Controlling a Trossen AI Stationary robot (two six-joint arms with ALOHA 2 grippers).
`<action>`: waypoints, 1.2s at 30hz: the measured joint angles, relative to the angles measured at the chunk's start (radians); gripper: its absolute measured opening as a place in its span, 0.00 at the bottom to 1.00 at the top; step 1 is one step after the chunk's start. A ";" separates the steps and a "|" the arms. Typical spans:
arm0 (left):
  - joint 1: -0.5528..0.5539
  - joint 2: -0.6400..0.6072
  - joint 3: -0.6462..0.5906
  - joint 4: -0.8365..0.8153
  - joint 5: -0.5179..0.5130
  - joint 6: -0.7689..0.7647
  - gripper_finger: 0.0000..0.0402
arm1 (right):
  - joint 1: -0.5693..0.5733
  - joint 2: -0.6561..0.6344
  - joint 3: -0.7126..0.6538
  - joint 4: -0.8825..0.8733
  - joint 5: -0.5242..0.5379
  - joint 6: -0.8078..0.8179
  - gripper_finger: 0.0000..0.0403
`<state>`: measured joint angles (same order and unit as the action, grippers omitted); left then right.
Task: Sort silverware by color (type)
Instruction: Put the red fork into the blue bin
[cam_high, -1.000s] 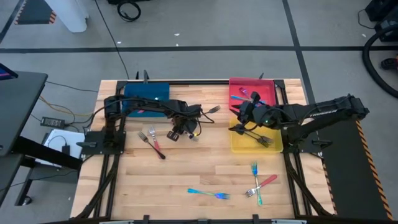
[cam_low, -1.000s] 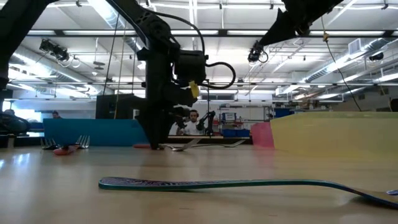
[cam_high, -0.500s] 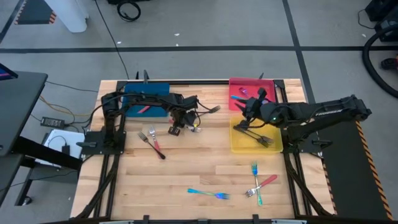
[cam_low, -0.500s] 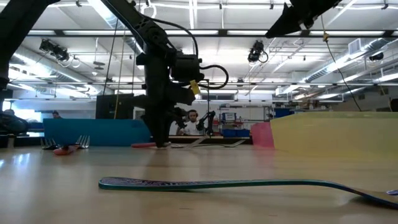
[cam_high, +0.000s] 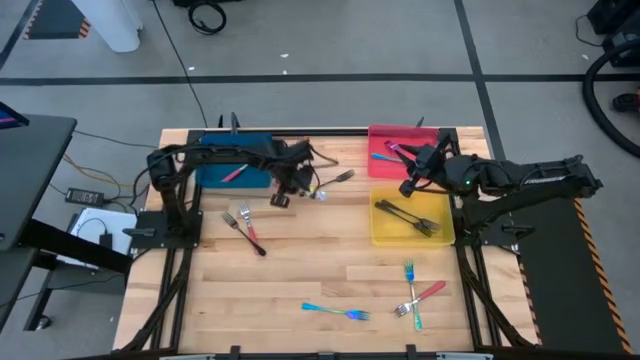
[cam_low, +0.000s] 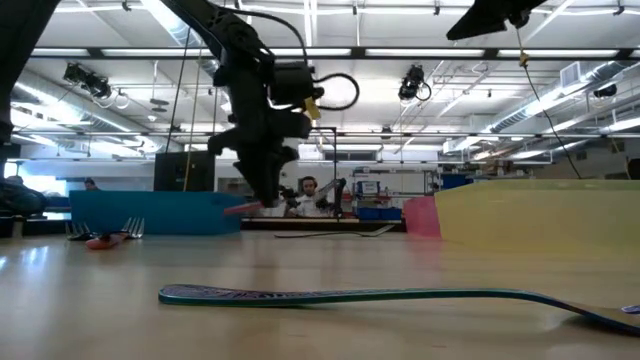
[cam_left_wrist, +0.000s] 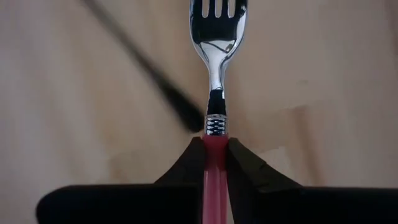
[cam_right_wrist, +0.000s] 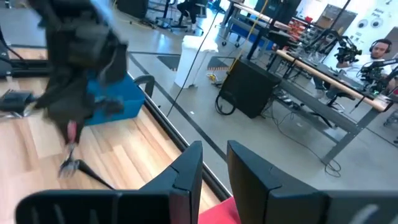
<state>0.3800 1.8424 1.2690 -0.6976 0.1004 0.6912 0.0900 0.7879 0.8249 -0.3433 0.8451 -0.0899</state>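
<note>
Left hand (cam_left_wrist: 214, 163) clamped on red-handled fork (cam_left_wrist: 216, 74), tines jutting ahead, beside blue tray (cam_high: 222, 170)

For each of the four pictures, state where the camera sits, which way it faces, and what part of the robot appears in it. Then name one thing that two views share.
High view: above the table, facing straight down; both arms, blue tray, red tray, yellow tray.
Low view: at table-top height, facing level across; left arm, teal fork in front.
Left wrist view: on the left wrist, facing the table; left tool shut on the red-handled fork.
Right wrist view: on the right wrist, facing the room; right tool with nothing between its fingers.
Shared: the red-handled fork, also in the low view.
</note>
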 joint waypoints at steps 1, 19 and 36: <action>0.013 -0.016 0.000 -0.007 -0.007 -0.003 0.09 | -0.003 -0.001 0.000 -0.007 0.000 -0.006 0.20; 0.284 -0.254 0.001 -0.048 -0.073 -0.048 0.00 | -0.118 0.017 -0.009 -0.081 -0.010 -0.008 0.20; 0.250 -0.196 0.001 0.193 -0.023 -0.044 0.00 | -0.177 0.017 -0.010 -0.082 -0.092 -0.007 0.20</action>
<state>0.6296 1.6466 1.2701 -0.5042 0.0776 0.6476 -0.0872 0.8048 0.8154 -0.4255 0.7536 -0.0974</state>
